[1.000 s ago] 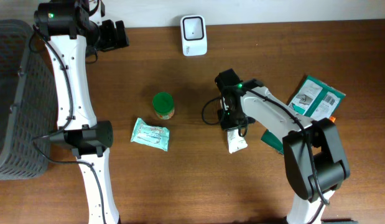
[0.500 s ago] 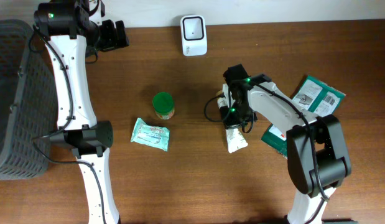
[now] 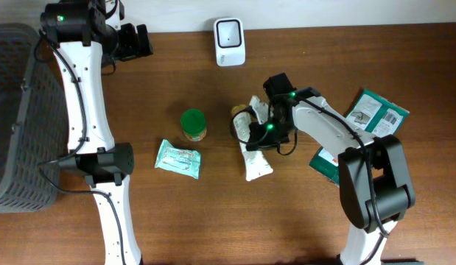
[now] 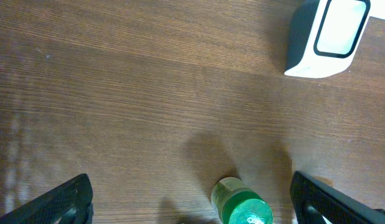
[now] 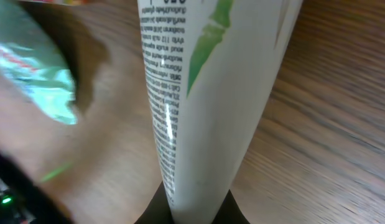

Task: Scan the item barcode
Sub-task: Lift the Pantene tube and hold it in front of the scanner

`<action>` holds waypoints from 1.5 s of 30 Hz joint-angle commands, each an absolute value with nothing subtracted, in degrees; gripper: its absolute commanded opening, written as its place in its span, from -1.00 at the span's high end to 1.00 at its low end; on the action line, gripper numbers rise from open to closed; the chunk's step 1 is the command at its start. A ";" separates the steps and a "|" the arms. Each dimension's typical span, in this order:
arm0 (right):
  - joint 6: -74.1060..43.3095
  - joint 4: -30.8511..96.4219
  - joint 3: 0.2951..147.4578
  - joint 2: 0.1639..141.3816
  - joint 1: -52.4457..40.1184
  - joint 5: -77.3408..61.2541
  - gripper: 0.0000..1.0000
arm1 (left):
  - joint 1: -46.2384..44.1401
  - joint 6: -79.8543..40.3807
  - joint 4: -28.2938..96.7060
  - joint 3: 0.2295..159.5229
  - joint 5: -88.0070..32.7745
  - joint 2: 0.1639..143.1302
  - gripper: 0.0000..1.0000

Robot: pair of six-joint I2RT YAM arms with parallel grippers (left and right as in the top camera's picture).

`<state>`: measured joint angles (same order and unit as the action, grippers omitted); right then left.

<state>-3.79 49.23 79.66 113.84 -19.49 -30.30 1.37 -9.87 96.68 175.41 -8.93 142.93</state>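
Right gripper [image 3: 264,126] pinched shut on white tube [image 3: 255,156] with green leaf print, barcode scanner [image 3: 230,42] well beyond it, left gripper [image 4: 192,202] spread wide, green-capped jar [image 4: 242,208] ahead of it

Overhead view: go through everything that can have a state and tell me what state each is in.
Right fingers: shut on the white tube.
Left fingers: wide open, holding nothing.
White tube: gripped near its middle, not yet at the scanner.
Green-lidded jar: upright, lid on.
Wipes pack: lying flat.
Barcode scanner: window facing up; on or off can't be told.
Green packet: lying flat, partly hidden by the right arm.
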 commanded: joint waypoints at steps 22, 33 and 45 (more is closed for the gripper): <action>-1.15 47.72 81.45 90.59 -6.61 -68.36 0.92 | 1.56 -9.32 96.73 176.24 -8.51 142.50 -0.99; -6.85 62.83 99.13 88.99 -14.02 -38.68 0.92 | 1.56 -9.32 96.73 176.24 -8.51 142.50 -0.99; 13.52 41.63 111.44 108.29 -25.15 18.63 0.92 | 1.56 -9.32 96.73 176.24 -8.54 142.50 -0.98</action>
<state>4.86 47.88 110.76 102.39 -23.97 1.74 1.37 -9.87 96.71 175.41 -8.93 142.93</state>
